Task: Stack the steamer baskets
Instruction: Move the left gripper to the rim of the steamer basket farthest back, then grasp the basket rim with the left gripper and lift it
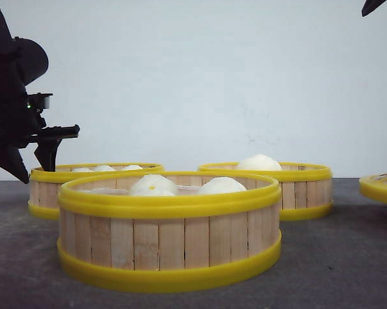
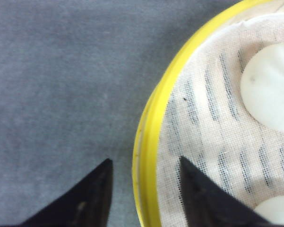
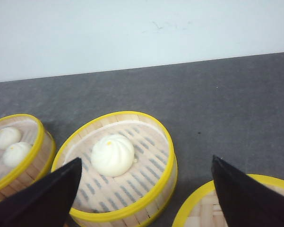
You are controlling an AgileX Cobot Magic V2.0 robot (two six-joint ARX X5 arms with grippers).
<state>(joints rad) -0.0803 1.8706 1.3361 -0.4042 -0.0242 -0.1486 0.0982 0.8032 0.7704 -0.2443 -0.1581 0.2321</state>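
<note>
Three steamer baskets with white buns stand on the grey table: a near one (image 1: 170, 232), a back left one (image 1: 96, 187) and a back right one (image 1: 270, 190). My left gripper (image 1: 35, 166) hangs open over the back left basket's left edge. In the left wrist view its fingers straddle the yellow rim (image 2: 149, 137), one outside over the table, one inside over the cloth liner; neither visibly touches. My right gripper (image 3: 146, 158) is open wide and high above the back right basket (image 3: 146, 189), which holds one bun (image 3: 112, 155). Only its tip (image 1: 373, 5) shows in the front view.
A flat yellow-rimmed lid (image 1: 381, 187) lies at the right edge, also in the right wrist view (image 3: 203, 208). A white wall stands behind the table. The near basket (image 3: 35, 146) lies close beside the back right one.
</note>
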